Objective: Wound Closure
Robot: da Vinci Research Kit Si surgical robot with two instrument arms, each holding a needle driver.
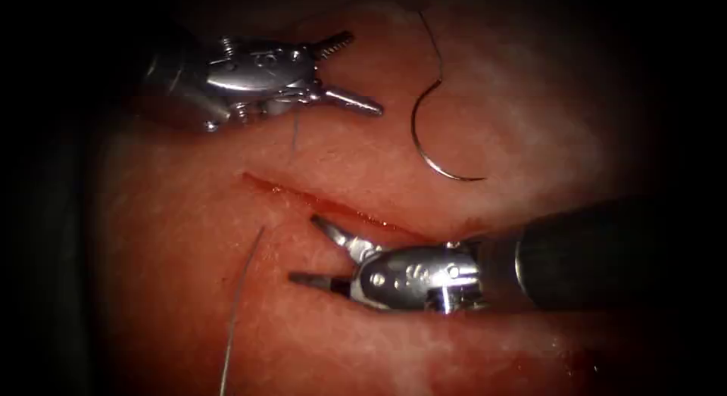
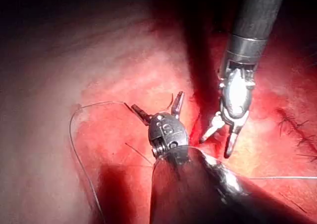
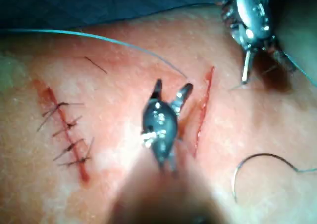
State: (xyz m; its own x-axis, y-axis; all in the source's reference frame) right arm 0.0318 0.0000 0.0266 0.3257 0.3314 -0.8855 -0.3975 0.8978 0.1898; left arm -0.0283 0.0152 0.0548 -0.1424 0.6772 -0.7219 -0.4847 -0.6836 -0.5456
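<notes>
The curved needle (image 1: pixel 414 127) lies loose on the tissue (image 1: pixel 530 101), above and to the right of the open cut (image 1: pixel 333 208), not in the tissue; its thread (image 1: pixel 435 44) trails up and away. The needle (image 3: pixel 262 154) also lies free in the right wrist view. My left tool (image 1: pixel 360 72) hovers above the cut's left end, jaws open, holding nothing. My right tool (image 1: pixel 303 248) sits just below the cut, jaws spread wide and empty. In the right wrist view its jaws (image 3: pixel 171 89) stand beside the cut (image 3: pixel 203 105).
A loose strand of thread (image 1: pixel 238 297) runs down the tissue at the lower left. An older cut (image 3: pixel 64 130) closed with several dark stitches lies off to one side. Red fluid wets the cut's edges.
</notes>
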